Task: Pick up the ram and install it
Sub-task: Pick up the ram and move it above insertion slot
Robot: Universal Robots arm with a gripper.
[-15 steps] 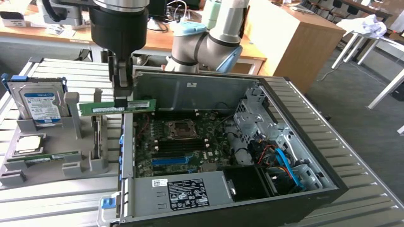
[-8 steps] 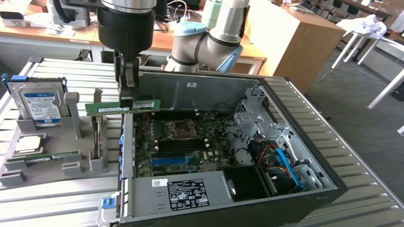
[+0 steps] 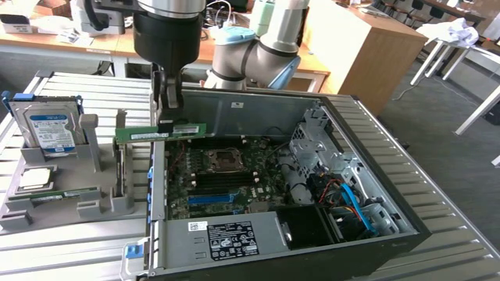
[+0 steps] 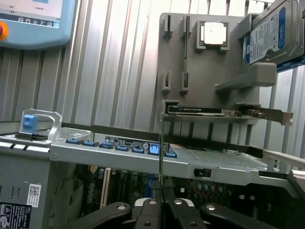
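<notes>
The ram (image 3: 187,129) is a long green stick held level and lifted above the left wall of the open computer case (image 3: 390,228), between the grey holder (image 3: 93,205) and the motherboard (image 3: 226,175). My gripper (image 3: 165,122) is shut on it near its middle, coming down from above. In the wrist view the ram (image 4: 161,143) shows edge-on as a thin strip rising from between the black fingertips of my gripper (image 4: 162,206), over the case's rim (image 4: 119,152).
The grey holder carries a silver hard drive (image 3: 51,132) with a blue-white label, a square processor chip (image 3: 35,177), another green stick (image 3: 58,194) and an upright card (image 3: 121,170). Cables and a drive cage (image 3: 320,140) fill the case's right side. A teach pendant (image 4: 33,19) lies nearby.
</notes>
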